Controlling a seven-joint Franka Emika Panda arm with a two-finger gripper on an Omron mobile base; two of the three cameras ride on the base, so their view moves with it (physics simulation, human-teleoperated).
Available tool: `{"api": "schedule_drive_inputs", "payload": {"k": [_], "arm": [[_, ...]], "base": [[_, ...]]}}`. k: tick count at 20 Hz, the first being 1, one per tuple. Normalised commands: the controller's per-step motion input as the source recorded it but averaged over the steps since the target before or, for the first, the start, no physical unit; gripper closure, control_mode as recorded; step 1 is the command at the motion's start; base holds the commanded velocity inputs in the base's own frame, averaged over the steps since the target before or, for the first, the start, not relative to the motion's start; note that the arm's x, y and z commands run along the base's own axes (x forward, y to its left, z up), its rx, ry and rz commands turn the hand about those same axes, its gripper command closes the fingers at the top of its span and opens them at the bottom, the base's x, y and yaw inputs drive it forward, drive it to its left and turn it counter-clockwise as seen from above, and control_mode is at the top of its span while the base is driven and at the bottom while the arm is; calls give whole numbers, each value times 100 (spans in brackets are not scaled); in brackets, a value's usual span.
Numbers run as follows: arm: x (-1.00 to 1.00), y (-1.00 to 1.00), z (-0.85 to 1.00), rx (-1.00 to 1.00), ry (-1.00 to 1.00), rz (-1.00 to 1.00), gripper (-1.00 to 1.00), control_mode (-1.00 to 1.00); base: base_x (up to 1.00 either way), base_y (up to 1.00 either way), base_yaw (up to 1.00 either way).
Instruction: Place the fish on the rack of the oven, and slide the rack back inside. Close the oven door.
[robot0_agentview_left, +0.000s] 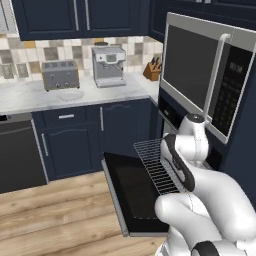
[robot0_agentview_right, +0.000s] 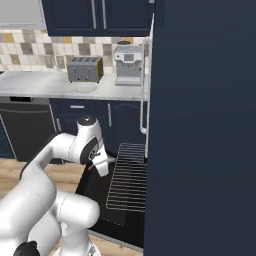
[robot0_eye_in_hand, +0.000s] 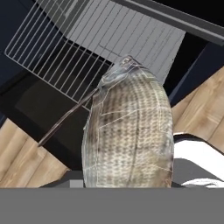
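Hand view: fish (robot0_eye_in_hand: 127, 131) fills centre frame, scaled grey-brown body rising from the bottom edge, where the fingers clamp narrowly on it; fingertips themselves hidden behind the fish. Rack (robot0_eye_in_hand: 94, 48) in upper left of frame, beyond the fish's tip, pulled out over the dropped oven door (robot0_eye_in_hand: 39, 103). Left base view: rack (robot0_agentview_left: 157, 165) at centre, extended above open door (robot0_agentview_left: 132, 192); toaster (robot0_agentview_left: 60, 75) on counter (robot0_agentview_left: 30, 96), upper left.

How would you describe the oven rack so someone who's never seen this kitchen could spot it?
Find the steel-framed microwave set in the dark tall cabinet. Below it the oven door lies dropped open. The rack juts out above it: a thin silver wire grid, unlike the solid black door.
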Motion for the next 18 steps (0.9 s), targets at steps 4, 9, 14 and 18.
{"api": "schedule_drive_inputs", "payload": {"k": [4, 9, 14, 18], "arm": [[28, -5, -28, 0, 0, 0, 100, -100], [32, -14, -30, 0, 0, 1, 100, -100], [33, -18, -33, 0, 0, 3, 100, -100], [41, -11, -35, 0, 0, 2, 100, -100]], "base": [[0, 0, 0], [0, 0, 0], [0, 0, 0], [0, 0, 0]]}}
